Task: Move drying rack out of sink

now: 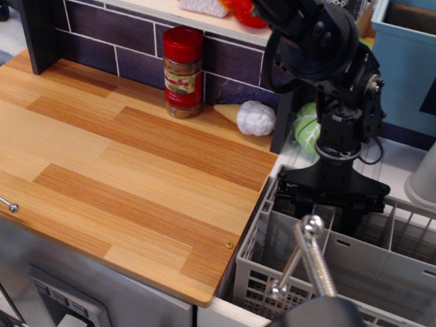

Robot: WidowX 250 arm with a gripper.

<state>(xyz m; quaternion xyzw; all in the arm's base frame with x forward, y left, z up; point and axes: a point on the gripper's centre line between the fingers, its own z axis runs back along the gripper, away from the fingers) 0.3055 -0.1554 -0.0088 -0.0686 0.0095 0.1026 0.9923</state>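
The grey drying rack, with grid walls and inner dividers, sits in the white sink at the lower right. My black gripper hangs straight down over the rack's back left part. Its fingers are apart and reach down at the rack's back wall, one on each side of a divider. Nothing is gripped between them. The chrome faucet rises in front and hides part of the rack.
The wooden countertop lies to the left. A red-lidded spice jar and a white toy cone stand at the tiled back wall. A green toy is behind the arm. A grey cup and a blue box are at right.
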